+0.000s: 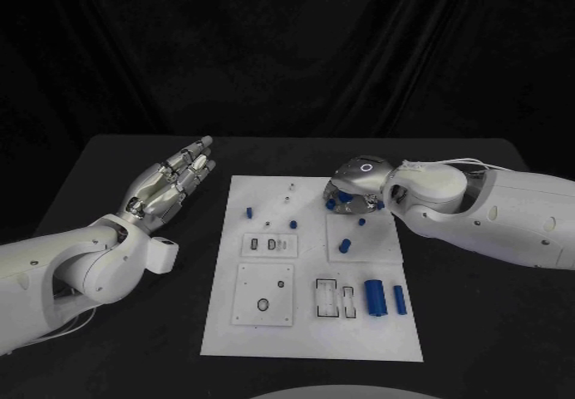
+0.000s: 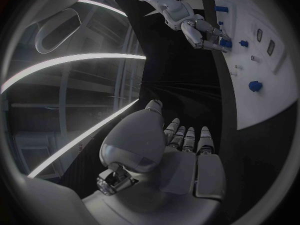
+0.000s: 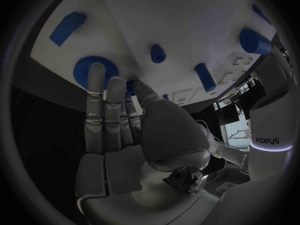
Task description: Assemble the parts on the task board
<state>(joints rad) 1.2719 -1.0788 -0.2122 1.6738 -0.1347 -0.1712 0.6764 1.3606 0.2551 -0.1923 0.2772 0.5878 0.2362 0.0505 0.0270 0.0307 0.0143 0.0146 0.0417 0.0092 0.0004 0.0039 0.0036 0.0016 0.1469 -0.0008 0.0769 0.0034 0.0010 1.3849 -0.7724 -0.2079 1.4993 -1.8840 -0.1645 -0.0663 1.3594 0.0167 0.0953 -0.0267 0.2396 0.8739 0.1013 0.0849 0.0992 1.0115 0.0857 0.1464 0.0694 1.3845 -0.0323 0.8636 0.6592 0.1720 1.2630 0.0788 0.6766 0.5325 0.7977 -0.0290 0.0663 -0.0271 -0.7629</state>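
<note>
I see my right hand [image 1: 355, 193] at the far edge of the white task board [image 1: 314, 332], fingertips [image 3: 95, 75] touching a blue toothed gear [image 3: 86, 71]; whether it grips, I cannot tell. My left hand [image 1: 171, 184] lies released, fingers straight, over the black tabletop [image 1: 144, 150] left of the board.

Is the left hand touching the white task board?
No, the left hand lies open over the black table, beside the white task board.
</note>
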